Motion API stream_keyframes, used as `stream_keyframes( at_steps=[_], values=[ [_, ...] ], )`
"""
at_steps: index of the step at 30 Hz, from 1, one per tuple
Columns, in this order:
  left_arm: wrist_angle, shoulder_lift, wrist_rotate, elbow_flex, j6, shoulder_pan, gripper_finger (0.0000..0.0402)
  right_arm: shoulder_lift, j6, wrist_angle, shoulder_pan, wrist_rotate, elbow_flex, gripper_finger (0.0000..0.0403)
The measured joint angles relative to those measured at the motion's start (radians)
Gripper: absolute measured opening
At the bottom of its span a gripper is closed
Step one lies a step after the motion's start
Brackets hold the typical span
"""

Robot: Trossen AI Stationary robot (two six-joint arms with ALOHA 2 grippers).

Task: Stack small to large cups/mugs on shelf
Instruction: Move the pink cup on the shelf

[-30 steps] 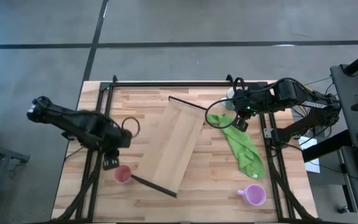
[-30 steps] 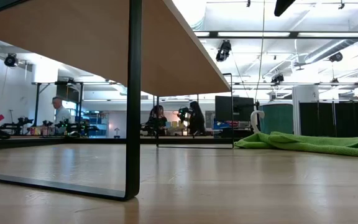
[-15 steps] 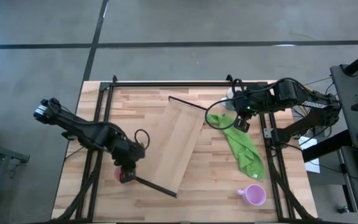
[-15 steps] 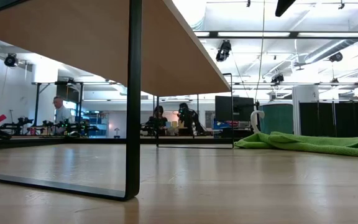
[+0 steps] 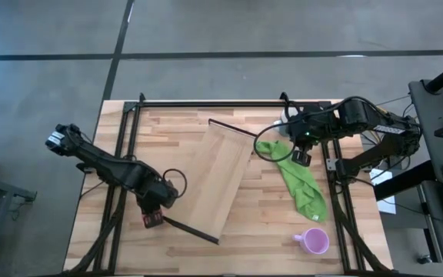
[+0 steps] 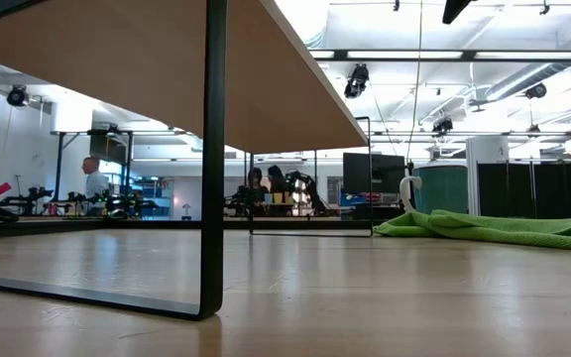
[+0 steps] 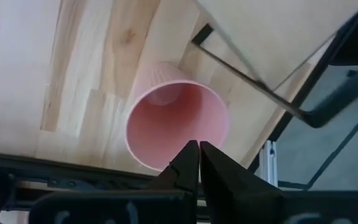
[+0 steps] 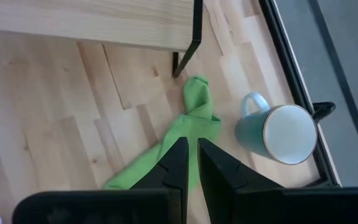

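The salmon-pink cup (image 7: pixel 176 124) stands upright on its base on the table, beside the shelf's near black end strip (image 7: pixel 247 74). My left gripper (image 5: pixel 152 218) hovers over it, shut, and hides it in the high view. In the left wrist view the fingertips (image 7: pixel 197 149) show over the cup's open mouth. The shelf (image 5: pixel 221 177) lies slanted across the table's middle. The lilac mug (image 5: pixel 314 241) stands near the table's near right corner. The pale mug (image 8: pixel 278 132) stands by the far right frame. My right gripper (image 5: pixel 302 154) waits, shut, above a green cloth (image 5: pixel 302 185).
The green cloth lies spread from the shelf's far corner toward the lilac mug. A black metal frame (image 5: pixel 129 131) runs along the table's left, far and right sides. Bare wood shows between the shelf and the cloth. People sit in the room behind the table (image 6: pixel 266 188).
My left gripper has moved toward the table's right and near edge, from beside the salmon cup to right over it, so the cup no longer shows in the high view. The cup itself has stayed where it was.
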Motion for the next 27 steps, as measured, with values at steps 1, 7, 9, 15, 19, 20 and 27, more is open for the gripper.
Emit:
stream_keyframes(
  at_steps=[1, 7, 9, 15, 19, 20, 27],
  values=[
    [-0.001, -0.001, 0.0, -0.007, 0.0, 0.0, 0.0, 0.0, -0.003, 0.0, 0.0, 0.0, 0.0, 0.0028],
    [-0.004, -0.005, -0.014, -0.062, 0.002, 0.001, 0.0015, 0.0, -0.004, 0.0, 0.0, 0.0, 0.0, 0.0028],
    [-0.006, -0.003, -0.015, -0.074, 0.004, 0.001, 0.0031, 0.0, 0.008, 0.0, 0.0, 0.0, 0.0, 0.0028],
    [-0.001, 0.002, -0.089, -0.102, 0.005, 0.001, 0.0087, 0.0, 0.026, 0.0, 0.0, 0.0, 0.0, 0.0028],
    [0.001, 0.002, -0.1, -0.147, 0.005, 0.001, 0.0103, 0.0, 0.028, 0.001, 0.0, 0.0, -0.001, 0.0028],
    [0.001, 0.002, -0.099, -0.158, 0.006, 0.001, 0.0104, 0.0, 0.028, 0.001, 0.0, 0.0, -0.001, 0.0028],
    [0.065, 0.001, -0.097, -0.212, 0.011, 0.001, 0.0104, 0.0, 0.04, 0.001, 0.0, 0.0, -0.001, 0.0028]
  ],
)
